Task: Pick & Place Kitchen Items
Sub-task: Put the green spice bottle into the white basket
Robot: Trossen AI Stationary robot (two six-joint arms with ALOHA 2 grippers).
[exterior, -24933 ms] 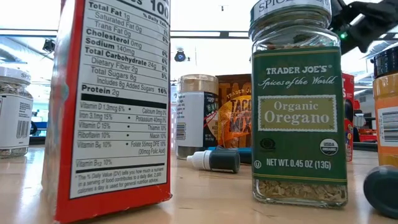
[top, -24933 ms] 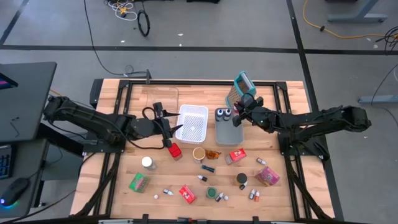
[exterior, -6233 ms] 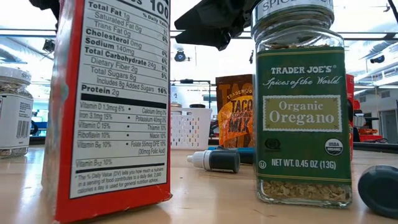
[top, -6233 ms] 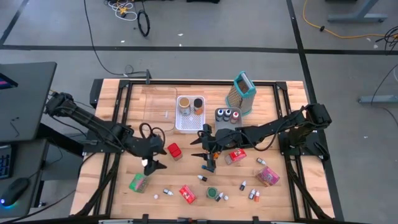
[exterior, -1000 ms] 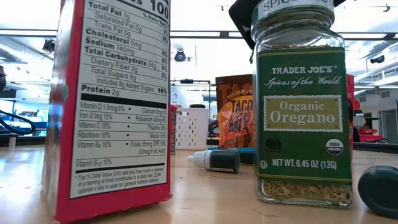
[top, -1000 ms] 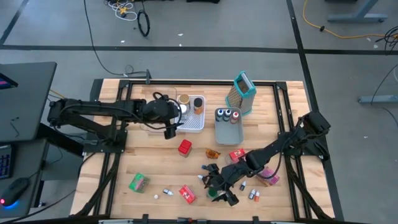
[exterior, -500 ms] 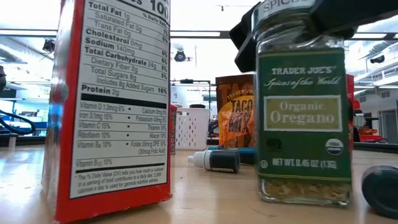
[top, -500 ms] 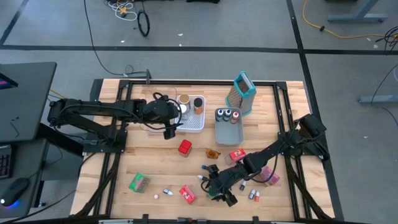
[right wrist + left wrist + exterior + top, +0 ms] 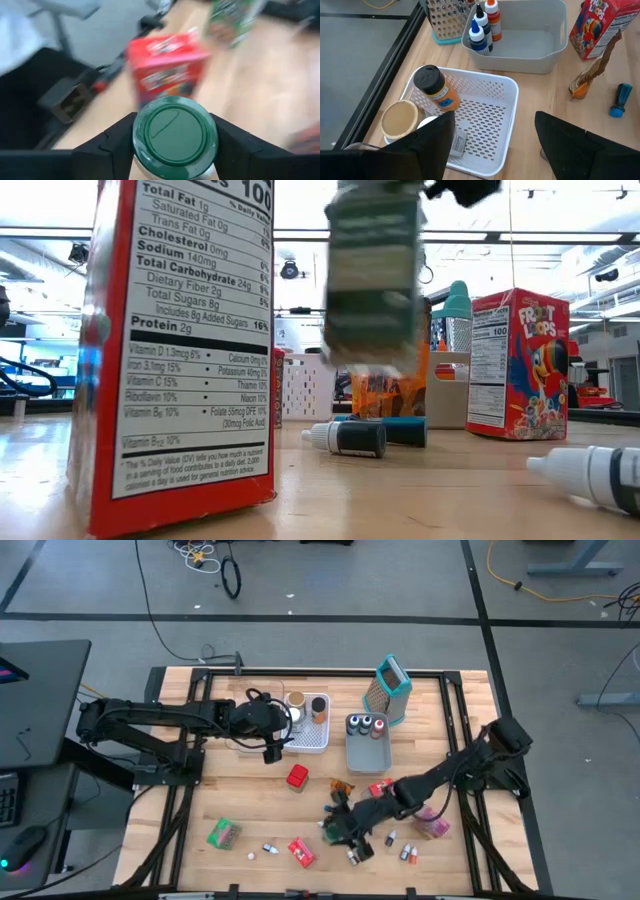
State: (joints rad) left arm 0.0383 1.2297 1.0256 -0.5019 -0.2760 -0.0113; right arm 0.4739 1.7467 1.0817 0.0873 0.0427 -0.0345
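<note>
The green-lidded oregano jar [image 9: 175,131] sits between the fingers of my right gripper [image 9: 342,827], near the table's front middle. In the low view the jar [image 9: 372,280] hangs blurred above the wood. My left gripper [image 9: 492,150] stands open over the near edge of the white basket [image 9: 308,725], which holds an orange jar with a black lid [image 9: 436,89] and a tan-lidded jar [image 9: 399,119]. Loose on the table lie a red box [image 9: 297,776], a green packet [image 9: 223,833], a red packet [image 9: 302,852], a pink packet [image 9: 432,825] and small bottles [image 9: 405,852]. My right gripper pinches the oregano jar between its two fingers, one on each side at the lid's rim [image 9: 137,132]. The fingers [image 9: 107,147] come down from above onto the top of the jar. The jar hangs below them, lifted clear of the table and roughly upright.
A grey bin [image 9: 368,745] with dropper bottles and the metal grater [image 9: 392,688] stand at the back. A cereal box [image 9: 515,360], a taco mix packet [image 9: 343,786] and a dark dropper bottle [image 9: 345,438] lie around the right gripper. Bare wood lies at the near left.
My right gripper has shut on the oregano jar and raised it off the table, carrying it a little toward the left and far side. The jar, standing on the wood a second ago, now hangs clear. A cereal box behind it has come into view.
</note>
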